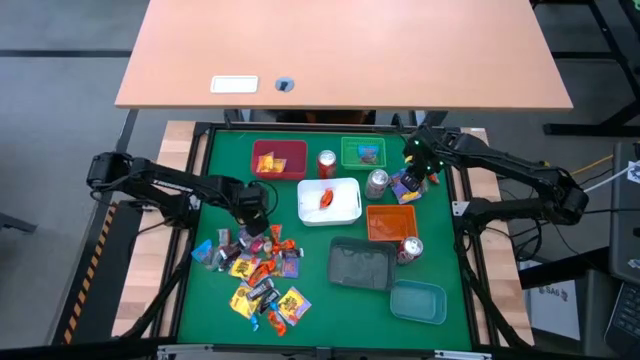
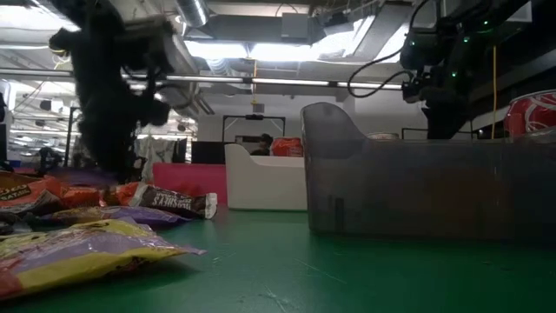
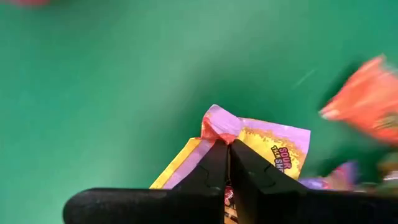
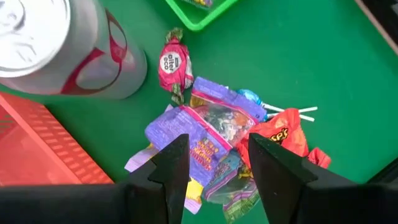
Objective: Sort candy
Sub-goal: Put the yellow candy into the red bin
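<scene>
Your left claw (image 3: pixel 227 163) is pinched tight on a yellow-and-purple sour candy packet (image 3: pixel 268 144), right at the top edge of the big candy pile (image 1: pixel 262 280) on the left side of the green worktop (image 1: pixel 225 160). Your right claw (image 4: pixel 213 163) is partly open, hovering over the smaller purple candy heap (image 4: pixel 208 134) just beside the silver soda can (image 4: pixel 65 46).

You can read "SOUR" on the yellow-purple candy packet (image 3: pixel 273 146) pinched in the left gripper (image 3: pixel 227 163); some other wrapper lettering in the views is readable too, such as "eco" on the pink candy.
</scene>
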### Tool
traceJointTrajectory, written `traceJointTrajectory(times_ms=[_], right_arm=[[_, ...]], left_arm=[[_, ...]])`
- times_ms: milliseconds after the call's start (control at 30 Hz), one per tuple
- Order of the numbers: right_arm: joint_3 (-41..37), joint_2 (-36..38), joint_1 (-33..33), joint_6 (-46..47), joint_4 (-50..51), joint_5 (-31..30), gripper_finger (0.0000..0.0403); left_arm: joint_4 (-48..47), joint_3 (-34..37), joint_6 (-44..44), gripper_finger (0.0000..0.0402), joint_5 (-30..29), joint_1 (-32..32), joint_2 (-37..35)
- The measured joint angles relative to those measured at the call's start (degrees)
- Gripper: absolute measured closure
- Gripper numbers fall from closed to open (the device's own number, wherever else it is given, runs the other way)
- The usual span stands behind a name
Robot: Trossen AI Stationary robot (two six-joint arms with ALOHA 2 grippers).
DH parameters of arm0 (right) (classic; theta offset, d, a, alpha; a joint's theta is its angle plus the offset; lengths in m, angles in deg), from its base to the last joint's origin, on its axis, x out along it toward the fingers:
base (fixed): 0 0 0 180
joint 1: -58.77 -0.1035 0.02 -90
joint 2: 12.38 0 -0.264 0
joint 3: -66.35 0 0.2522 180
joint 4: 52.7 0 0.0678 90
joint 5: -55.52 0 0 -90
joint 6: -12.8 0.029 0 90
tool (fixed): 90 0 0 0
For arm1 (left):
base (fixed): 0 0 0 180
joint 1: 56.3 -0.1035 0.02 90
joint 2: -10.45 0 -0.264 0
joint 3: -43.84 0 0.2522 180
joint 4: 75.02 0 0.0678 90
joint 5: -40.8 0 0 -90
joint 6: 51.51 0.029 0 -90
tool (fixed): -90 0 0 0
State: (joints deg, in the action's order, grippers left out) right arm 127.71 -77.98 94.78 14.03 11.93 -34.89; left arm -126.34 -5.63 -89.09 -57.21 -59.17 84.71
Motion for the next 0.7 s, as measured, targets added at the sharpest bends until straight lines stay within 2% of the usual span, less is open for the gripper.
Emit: traceJointTrajectory(times_ms=[200,433,700], right_arm=[[-0.04,0.0,0.0,-0.01,-1.41,0.0,0.024],[-0.04,-0.02,0.0,-0.02,-3.99,-0.02,0.024],[-0.04,-0.02,0.0,-0.02,-4.5,-0.02,0.024]], left_arm=[[0.45,-5.23,0.2,0.0401,-1.6,0.0,-1.24],[3.5,-9.97,3.9,0.0401,-11.44,-1.29,-1.27],[15.09,-10.51,14.64,0.04,-20.69,-8.76,-1.33]])
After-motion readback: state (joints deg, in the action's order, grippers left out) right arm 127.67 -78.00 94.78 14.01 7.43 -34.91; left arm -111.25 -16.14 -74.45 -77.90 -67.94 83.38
